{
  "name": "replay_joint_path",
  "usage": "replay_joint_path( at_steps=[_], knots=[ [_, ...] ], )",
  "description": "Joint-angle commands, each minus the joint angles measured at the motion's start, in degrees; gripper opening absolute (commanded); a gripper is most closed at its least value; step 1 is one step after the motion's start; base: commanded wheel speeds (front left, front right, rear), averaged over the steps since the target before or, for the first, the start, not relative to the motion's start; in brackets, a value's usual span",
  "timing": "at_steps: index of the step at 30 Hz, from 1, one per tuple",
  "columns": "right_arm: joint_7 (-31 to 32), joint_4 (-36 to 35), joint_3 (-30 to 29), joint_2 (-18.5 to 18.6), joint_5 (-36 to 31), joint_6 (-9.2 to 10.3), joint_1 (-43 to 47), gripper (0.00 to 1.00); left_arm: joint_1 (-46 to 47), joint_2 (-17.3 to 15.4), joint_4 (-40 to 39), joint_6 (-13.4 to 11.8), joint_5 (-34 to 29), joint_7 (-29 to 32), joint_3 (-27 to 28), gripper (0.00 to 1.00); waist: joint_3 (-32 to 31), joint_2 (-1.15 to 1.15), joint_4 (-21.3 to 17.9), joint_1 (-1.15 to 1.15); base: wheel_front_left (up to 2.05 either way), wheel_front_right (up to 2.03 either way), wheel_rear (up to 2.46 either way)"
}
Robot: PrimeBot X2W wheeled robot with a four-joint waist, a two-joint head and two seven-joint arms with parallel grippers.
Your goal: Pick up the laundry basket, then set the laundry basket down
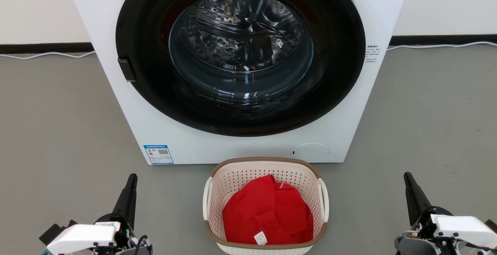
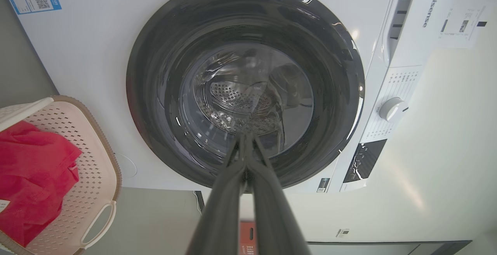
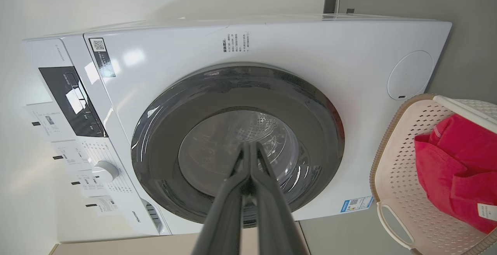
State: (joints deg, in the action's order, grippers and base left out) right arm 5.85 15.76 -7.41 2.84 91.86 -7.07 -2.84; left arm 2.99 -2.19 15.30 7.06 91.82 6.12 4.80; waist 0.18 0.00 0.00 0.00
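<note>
The laundry basket [image 1: 233, 177], cream perforated plastic with a brown woven-look rim and white side handles, stands on the grey floor right in front of the washer. A red garment [image 1: 268, 212] lies inside it. My left gripper [image 1: 132, 178] is shut and empty, well to the basket's left, fingers pointing at the washer. At the far right, my right gripper [image 1: 407, 176] is likewise shut with nothing in it. In the left wrist view the basket [image 2: 93, 158] shows at the lower left beside that gripper [image 2: 245, 136]. In the right wrist view the basket [image 3: 400, 162] sits at the right of that gripper [image 3: 248, 145].
A white front-loading washer [image 1: 163, 130] with its round dark glass door [image 1: 240, 53] shut stands directly behind the basket. A white cable [image 1: 46, 54] runs along the wall base on both sides. Grey floor [image 1: 58, 130] spreads to left and right.
</note>
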Motion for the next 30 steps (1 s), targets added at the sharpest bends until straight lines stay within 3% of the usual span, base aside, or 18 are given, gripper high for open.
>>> replay_joint_path(
  at_steps=[1,30],
  knots=[
    [0.49,-1.75,1.07,0.21,0.45,-0.42,-3.32,0.00,3.21,-0.70,-1.24,0.43,0.31,0.40,1.77,0.00,0.00,0.00,0.00,0.00,0.00,0.00,0.00],
    [0.56,-1.74,0.98,0.14,0.37,-0.42,-3.33,0.00,3.21,-0.70,-1.24,0.43,0.30,0.40,1.78,0.00,0.00,0.00,0.00,0.00,0.00,0.00,0.00]
  ],
)
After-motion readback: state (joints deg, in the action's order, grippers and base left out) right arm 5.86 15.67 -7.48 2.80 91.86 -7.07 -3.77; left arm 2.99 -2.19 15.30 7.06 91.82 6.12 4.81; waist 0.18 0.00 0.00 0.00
